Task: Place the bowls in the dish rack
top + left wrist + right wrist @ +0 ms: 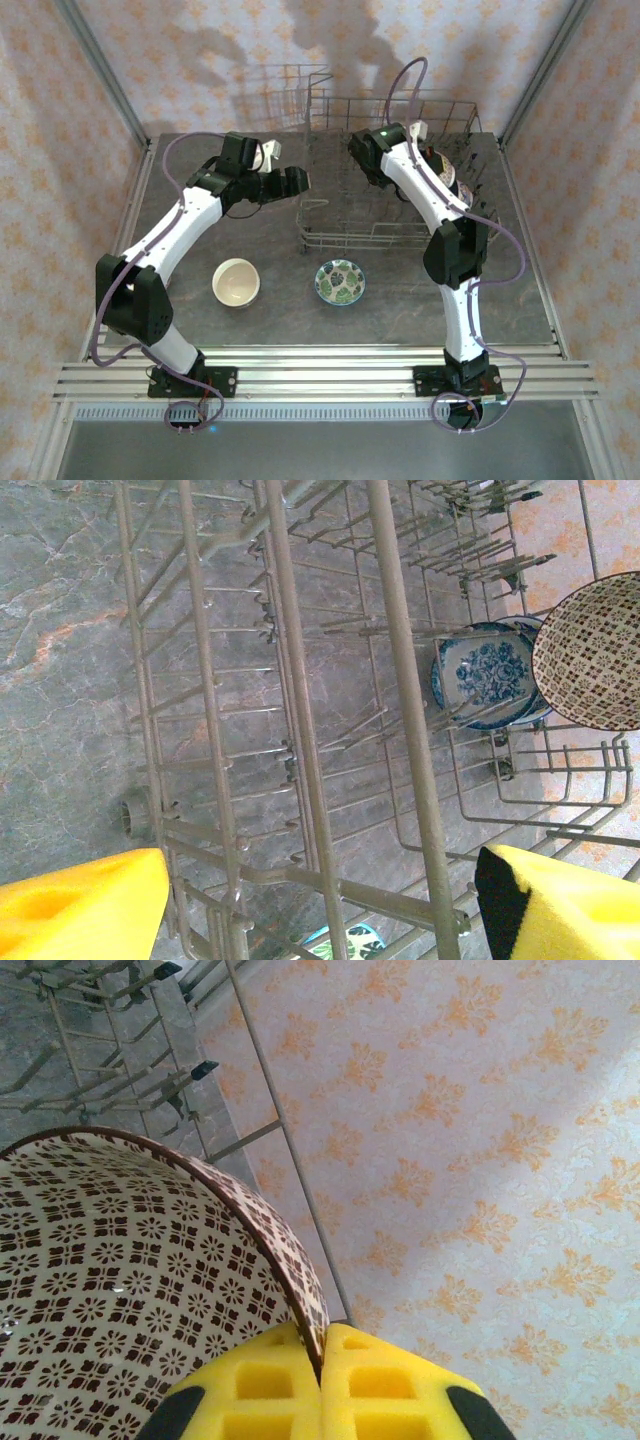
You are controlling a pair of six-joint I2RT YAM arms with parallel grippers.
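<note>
Brown-latticed ceramic marks the piece in hand. The brown-patterned bowl [130, 1290] is pinched by its rim in my right gripper [320, 1380], with the yellow pads [255, 1385] pressed onto either face of the wall. It hangs above the far right part of the dish rack [345, 240], off the table [400, 300]. As far as I can judge, it is not yet seated among the tines [230, 670]. From the left wrist view it appears just beside a blue-and-white bowl [485, 670] that stands on edge at the rack's right end. I cannot tell whether the two touch.

Step in hand: I read this as setting one bowl down into a slot. The next move, in my judgement, is to bring the free rim down between two tines next to the blue-and-white bowl. The bowl should be kept on edge, and the pads parted only once the wires carry its weight.

Orientation: a round bowl has no long axis. Its axis of symmetry lies nearer level than upright, and the patterned inside faces left across the rack.

My left gripper [293, 182] hovers at the rack's left side, jaws spread wide and holding nothing. Two bowls sit mouth-up on the table, near of the rack and not yet loaded. A cream bowl [236, 281] is to the left, and a green-patterned bowl [340, 282] is close to the rack's near left corner.
</note>
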